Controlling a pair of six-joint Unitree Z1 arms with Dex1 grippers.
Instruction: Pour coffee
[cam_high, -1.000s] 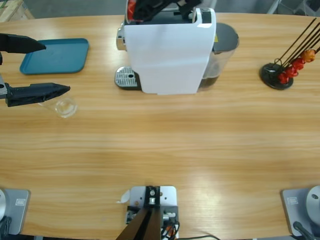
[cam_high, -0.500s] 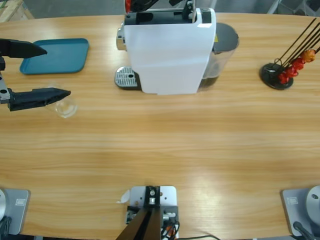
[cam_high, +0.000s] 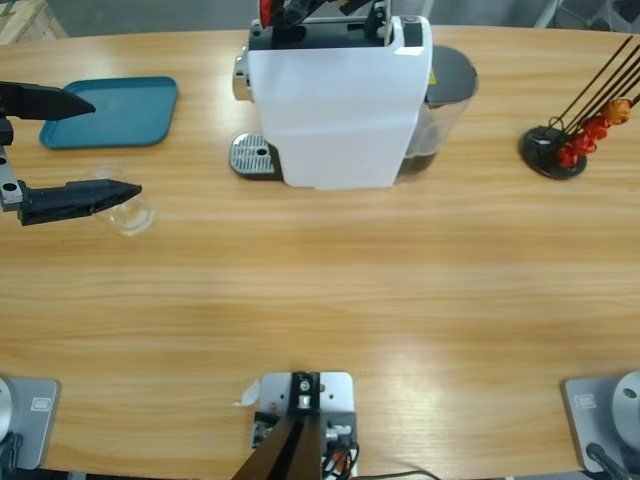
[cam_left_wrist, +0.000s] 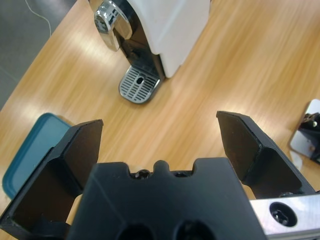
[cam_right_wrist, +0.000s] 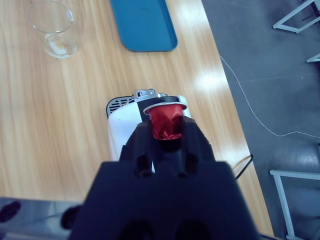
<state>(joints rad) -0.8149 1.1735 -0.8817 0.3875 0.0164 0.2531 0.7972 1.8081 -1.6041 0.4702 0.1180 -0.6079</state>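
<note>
I have the left gripper (cam_high: 112, 145) at the counter's (cam_high: 320, 290) left edge, fingers spread wide with nothing between them; the clear glass (cam_high: 127, 212) stands just beyond the lower fingertip, no coffee visible in it. My right gripper (cam_right_wrist: 165, 131) sits above the white coffee machine (cam_high: 335, 100), fingers clenched on a red capsule (cam_right_wrist: 165, 121). The teal tray (cam_high: 115, 110) lies nearby.

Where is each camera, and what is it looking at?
High view: above the long wooden table, looking down; left gripper at left edge.
Left wrist view: on the left arm, facing the white coffee machine; open black jaws show.
Right wrist view: over the machine, right gripper holding a red coffee capsule.
Shared: the teal rectangular tray and clear glass tumbler.
</note>
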